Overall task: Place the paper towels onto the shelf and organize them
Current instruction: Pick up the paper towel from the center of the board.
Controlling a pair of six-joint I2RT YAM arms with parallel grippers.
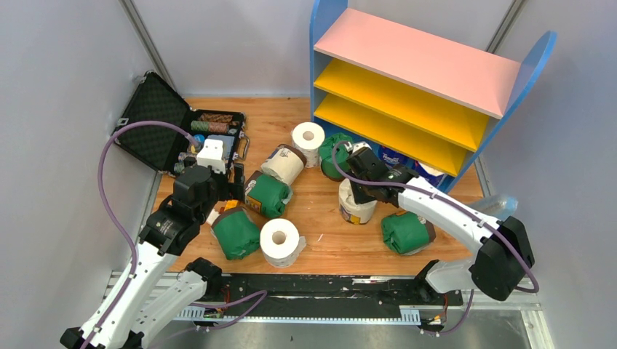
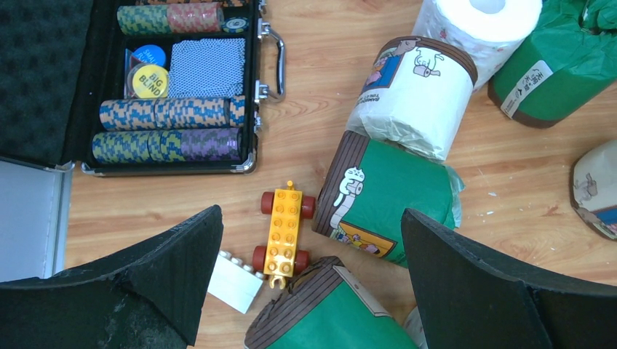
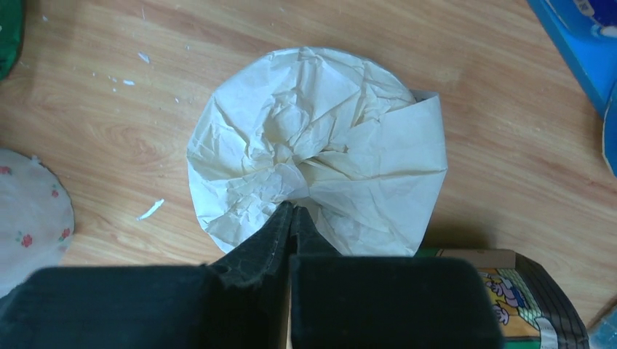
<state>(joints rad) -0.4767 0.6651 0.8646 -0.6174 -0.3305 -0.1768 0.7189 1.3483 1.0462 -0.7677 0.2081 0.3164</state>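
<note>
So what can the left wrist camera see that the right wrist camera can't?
Only the left wrist view shows the open black case with its poker chips, the yellow toy car and the left gripper, which is open. Only the right wrist view shows the right gripper shut on the crumpled paper top of a cream-wrapped roll, plus a corner of the blue shelf. Both show the wooden table and some green-wrapped rolls.
</note>
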